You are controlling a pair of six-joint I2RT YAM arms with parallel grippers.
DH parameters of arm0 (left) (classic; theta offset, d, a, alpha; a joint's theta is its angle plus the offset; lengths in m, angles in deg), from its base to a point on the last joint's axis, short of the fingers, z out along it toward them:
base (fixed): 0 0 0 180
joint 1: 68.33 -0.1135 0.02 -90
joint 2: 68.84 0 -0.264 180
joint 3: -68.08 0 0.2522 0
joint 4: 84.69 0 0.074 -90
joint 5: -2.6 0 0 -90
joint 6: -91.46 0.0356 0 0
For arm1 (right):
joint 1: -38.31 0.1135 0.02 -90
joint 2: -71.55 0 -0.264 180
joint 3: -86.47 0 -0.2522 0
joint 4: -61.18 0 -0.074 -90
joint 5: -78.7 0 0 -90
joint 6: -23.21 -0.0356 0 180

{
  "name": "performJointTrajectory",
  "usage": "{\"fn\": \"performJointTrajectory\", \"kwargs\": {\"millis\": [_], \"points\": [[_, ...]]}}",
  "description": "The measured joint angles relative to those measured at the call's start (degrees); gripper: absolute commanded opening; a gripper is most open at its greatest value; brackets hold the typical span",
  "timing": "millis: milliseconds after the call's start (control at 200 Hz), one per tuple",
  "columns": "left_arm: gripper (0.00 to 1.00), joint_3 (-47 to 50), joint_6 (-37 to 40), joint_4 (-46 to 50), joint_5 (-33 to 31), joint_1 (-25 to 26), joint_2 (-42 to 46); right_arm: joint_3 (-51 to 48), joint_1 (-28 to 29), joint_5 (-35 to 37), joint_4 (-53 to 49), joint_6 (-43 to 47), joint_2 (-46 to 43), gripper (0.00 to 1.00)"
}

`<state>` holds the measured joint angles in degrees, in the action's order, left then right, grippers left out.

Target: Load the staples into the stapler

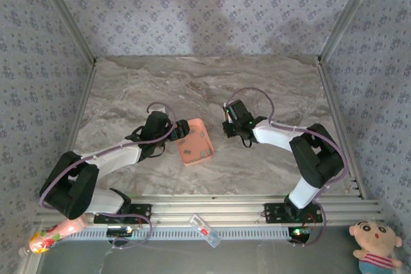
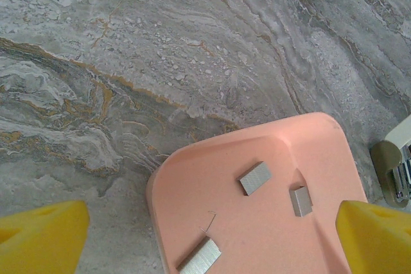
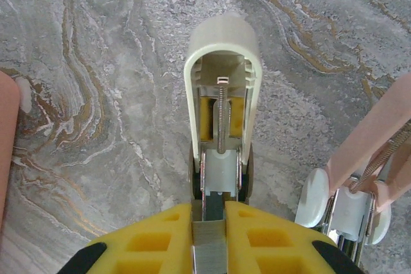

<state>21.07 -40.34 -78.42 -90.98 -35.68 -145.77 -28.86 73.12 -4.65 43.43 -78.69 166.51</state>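
The pink tray (image 2: 192, 178) (image 1: 196, 142) holds several short strips of staples (image 2: 255, 178), (image 2: 300, 201), (image 2: 200, 256) and one loose bent staple (image 2: 209, 222). My left gripper (image 2: 212, 226) (image 1: 182, 129) hovers open over the tray, its yellow fingers (image 2: 38, 239) wide apart with nothing between them. The cream stapler (image 3: 221, 94) lies opened on the marble, its spring and channel showing; its end also shows at the right of the left wrist view (image 2: 397, 171). My right gripper (image 3: 210, 213) (image 1: 229, 129) is shut on a strip of staples (image 3: 210, 248), lined up with the stapler's rear channel.
A pink and white stapler-like thing with a spring (image 3: 359, 171) lies just right of the cream stapler. The tray's edge (image 3: 5, 133) sits to its left. Papered walls enclose the table; an aluminium rail (image 1: 205, 206) runs along the near edge.
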Motion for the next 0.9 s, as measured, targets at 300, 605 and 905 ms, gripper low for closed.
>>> {"fn": "performJointTrajectory", "kwargs": {"millis": [300,605,905], "points": [[0.98,0.0,0.24,0.17,-0.22,0.0,0.0,0.0,-0.07,0.02,-0.02,-0.02,0.83,0.18],[0.98,-0.04,0.39,0.15,-0.35,0.0,0.02,-0.31,-0.07,0.07,0.0,0.0,-0.07,0.18],[0.98,1.09,0.46,-0.92,-0.44,0.0,3.96,-2.6,-0.28,0.09,1.18,0.0,-5.77,0.18]]}}
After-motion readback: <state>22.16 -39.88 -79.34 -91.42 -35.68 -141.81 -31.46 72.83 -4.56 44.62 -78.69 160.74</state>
